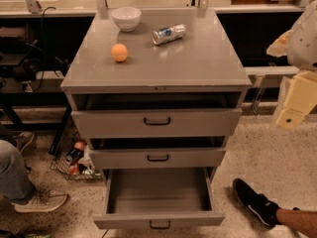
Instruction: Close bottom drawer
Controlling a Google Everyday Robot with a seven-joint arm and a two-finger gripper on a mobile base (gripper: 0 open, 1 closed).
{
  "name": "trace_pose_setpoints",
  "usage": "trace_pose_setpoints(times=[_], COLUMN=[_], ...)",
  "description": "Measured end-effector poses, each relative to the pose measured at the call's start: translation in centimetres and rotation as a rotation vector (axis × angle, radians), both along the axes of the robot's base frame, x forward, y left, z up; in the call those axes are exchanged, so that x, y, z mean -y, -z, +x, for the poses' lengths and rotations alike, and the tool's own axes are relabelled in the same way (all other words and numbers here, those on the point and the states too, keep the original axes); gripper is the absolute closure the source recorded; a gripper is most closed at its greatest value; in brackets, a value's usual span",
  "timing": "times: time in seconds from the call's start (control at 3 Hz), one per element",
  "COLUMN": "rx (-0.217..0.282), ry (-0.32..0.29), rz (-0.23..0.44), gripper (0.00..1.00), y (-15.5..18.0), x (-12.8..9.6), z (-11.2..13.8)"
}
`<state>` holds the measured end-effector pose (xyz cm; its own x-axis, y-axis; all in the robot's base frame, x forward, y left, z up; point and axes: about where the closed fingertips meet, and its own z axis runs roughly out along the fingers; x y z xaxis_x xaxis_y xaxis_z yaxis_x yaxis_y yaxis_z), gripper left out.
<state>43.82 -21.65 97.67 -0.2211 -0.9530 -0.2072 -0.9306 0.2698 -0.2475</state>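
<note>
Currently, bottom drawer (124,221) stands fully out at 6 o'clock; gripper (295,103) hangs at 3 o'clock, well apart, fully open and empty; advise a square, centred push on the front toward 12 o'clock.

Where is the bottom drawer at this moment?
In the camera view, the bottom drawer is at the bottom centre, pulled out below the middle drawer; the gripper hangs at the right edge, apart from it.

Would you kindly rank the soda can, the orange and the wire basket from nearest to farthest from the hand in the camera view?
The hand hangs right of the cabinet.
1. Soda can, back of the cabinet top.
2. Orange, left on the top.
3. Wire basket, on the floor left of the cabinet.
</note>
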Motion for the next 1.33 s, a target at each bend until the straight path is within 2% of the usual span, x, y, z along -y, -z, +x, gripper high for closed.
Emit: trace_pose_setpoints(times=[0.33, 0.67, 1.0, 1.33], rx=[0.0, -0.107, -0.286, -0.438], ry=[0.0, 0.006, 0.046, 0.066], rz=[0.0, 0.002, 0.043, 0.064], gripper=[0.0, 0.0, 0.0, 0.0], y=[0.0, 4.6, 13.1, 21.8], x=[0.0, -0.1, -0.5, -1.5], z=[0.0, -1.5, -4.7, -8.0])
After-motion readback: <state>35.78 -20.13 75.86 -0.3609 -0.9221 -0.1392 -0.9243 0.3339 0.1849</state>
